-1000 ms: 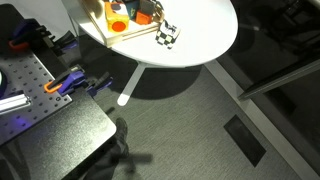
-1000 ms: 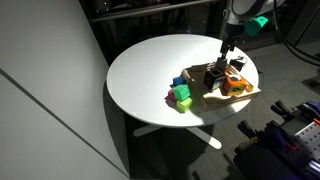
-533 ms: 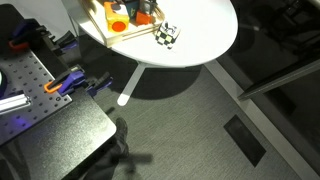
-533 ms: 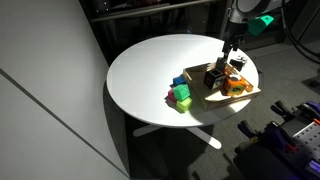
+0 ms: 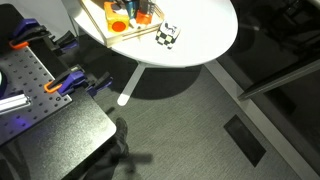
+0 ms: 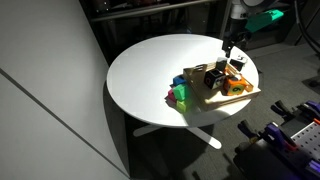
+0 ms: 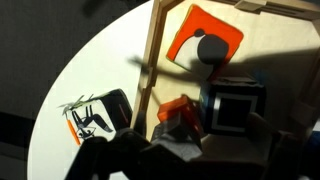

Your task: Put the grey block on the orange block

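Lifted a little higher over the wooden tray (image 7: pixel 152 60) than a second ago, the gripper (image 6: pixel 229 45) hangs with its jaws spread wide and nothing between them, the dark fingers (image 7: pixel 108 160) standing at the lower corners of the wrist view. Directly beneath it, inside the tray, sits the grey block (image 7: pixel 232 108), darker face turned up, on top of the small orange block (image 7: pixel 178 112). Farther out from the fingertips lies a larger orange-faced cube (image 7: pixel 225 35), a dark round shape printed on it. Past the tray's rim, off to the gripper's side, the checkered cube (image 5: pixel 168 34) stands on the round white table (image 6: pixel 150 65), with a green block (image 6: pixel 182 98) farther off near the tray's other side.
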Robot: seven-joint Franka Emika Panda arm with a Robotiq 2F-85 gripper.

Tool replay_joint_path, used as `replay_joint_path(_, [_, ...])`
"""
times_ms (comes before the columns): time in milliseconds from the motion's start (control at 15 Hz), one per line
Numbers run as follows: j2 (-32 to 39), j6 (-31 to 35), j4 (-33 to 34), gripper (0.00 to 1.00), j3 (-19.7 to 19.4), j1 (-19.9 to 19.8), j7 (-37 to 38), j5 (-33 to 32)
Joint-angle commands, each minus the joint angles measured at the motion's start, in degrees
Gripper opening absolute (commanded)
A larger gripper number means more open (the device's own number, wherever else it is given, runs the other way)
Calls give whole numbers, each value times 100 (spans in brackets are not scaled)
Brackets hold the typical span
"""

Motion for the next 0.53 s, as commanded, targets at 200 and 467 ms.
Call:
replay_joint_path(200, [-752,-1270,-75,100,130,43,-15,295])
replay_joint_path(467, [-1099,-1475,-138,100,158,18,-190,367])
